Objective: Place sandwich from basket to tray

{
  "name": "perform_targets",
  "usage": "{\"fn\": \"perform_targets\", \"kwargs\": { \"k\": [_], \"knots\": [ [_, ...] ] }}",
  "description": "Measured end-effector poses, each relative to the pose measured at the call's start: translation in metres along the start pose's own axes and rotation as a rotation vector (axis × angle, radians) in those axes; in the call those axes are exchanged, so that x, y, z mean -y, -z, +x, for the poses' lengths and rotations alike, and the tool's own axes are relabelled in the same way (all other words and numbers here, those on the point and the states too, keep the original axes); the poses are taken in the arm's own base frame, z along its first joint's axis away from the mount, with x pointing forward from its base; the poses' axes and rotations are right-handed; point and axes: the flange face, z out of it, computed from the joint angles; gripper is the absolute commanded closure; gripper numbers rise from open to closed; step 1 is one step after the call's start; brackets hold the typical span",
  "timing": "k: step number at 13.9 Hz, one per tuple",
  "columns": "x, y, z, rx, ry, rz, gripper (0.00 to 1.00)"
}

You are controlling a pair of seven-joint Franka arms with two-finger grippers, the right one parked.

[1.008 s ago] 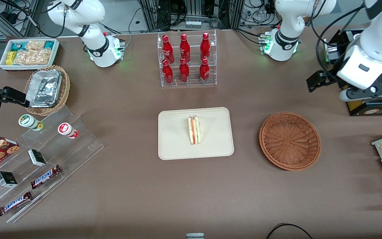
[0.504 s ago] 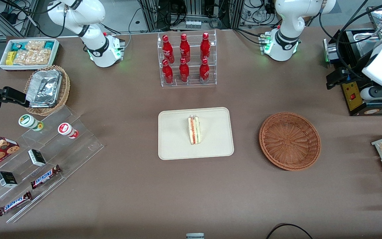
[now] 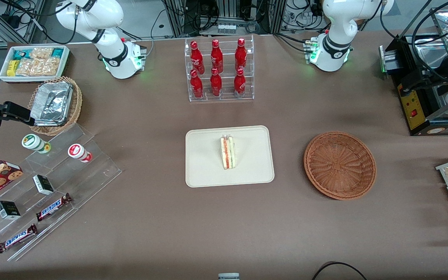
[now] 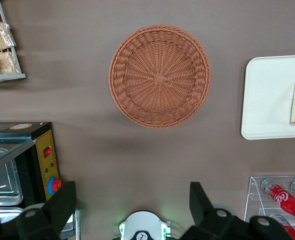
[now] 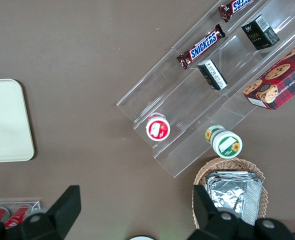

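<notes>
Sandwich (image 3: pixel 227 152) lies on the cream tray (image 3: pixel 204 171), about mid-tray, filling stripe facing up; nothing touches it. Reddish-brown wicker basket (image 3: pixel 340 165) sits empty beside the tray, toward the working arm's end of the table; the two are apart. Left gripper (image 4: pixel 132 207) hangs high over bare tablecloth, well apart from the basket and the tray; its fingers (image 4: pixel 200 200) are spread wide with nothing between them.
</notes>
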Motion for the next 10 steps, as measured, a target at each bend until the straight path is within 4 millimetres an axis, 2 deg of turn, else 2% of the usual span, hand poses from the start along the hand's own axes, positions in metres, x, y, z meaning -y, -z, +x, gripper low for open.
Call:
{"fn": "perform_targets", "kwargs": {
  "k": [10],
  "knots": [
    [0.0016, -0.0080, 0.0064, 0.016, 0.003, 0.000, 0.00]
  ]
}}
